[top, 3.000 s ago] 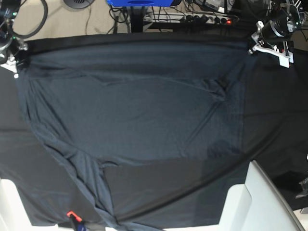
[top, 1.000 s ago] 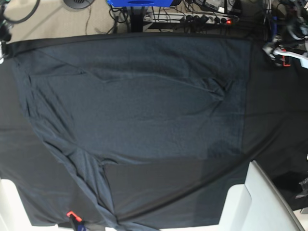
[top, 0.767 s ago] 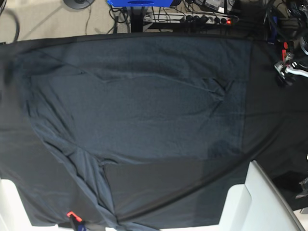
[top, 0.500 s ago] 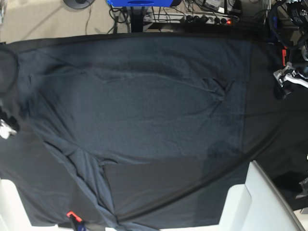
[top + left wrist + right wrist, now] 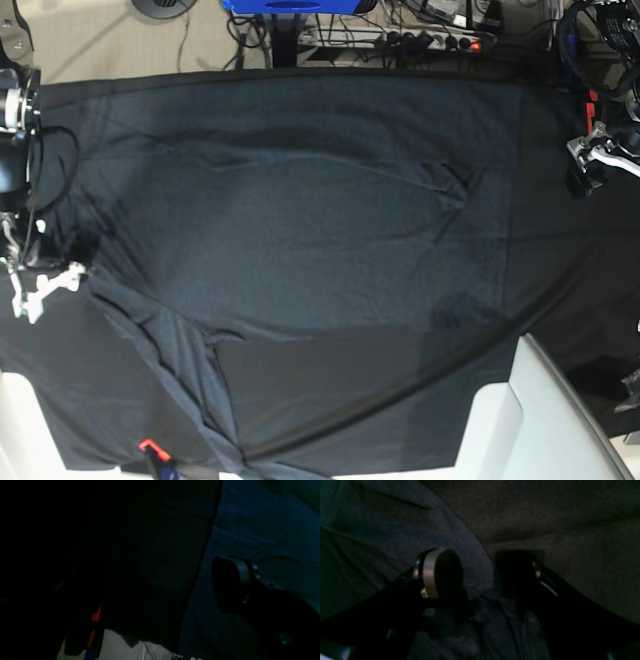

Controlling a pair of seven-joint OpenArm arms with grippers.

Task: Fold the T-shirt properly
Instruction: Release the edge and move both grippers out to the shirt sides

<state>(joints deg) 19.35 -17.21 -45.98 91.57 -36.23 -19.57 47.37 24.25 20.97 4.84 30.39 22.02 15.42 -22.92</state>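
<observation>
Base view shows the T-shirt (image 5: 290, 200) spread flat over most of the desk (image 5: 570, 300), its top edge running along the desk's far rim at 12 o'clock and its straight right edge at about 3 o'clock, with a strip of bare black cloth beyond it. At 7 o'clock a sleeve trails down toward the near rim beside a small orange clip (image 5: 148, 445). Open room lies at 5 o'clock, where the bare cloth meets a white panel (image 5: 540, 420), and along the 3 o'clock strip. Compared with half a second ago, the right hand (image 5: 45, 283) has come further in at 9 o'clock and now sits at the shirt's left edge, while the left hand (image 5: 590, 165) at 2 to 3 o'clock has hardly shifted and hovers over bare cloth, clear of the shirt. In the right wrist view the right hand (image 5: 480, 572) points down at the cloth, its two fingers (image 5: 437, 572) standing moderately apart astride the shirt's curved edge, gripping nothing. In the left wrist view, which is very dark, the left hand shows two fingers, the right one above the shirt's edge and the left one over bare cloth; its jaws stand wide and empty.
</observation>
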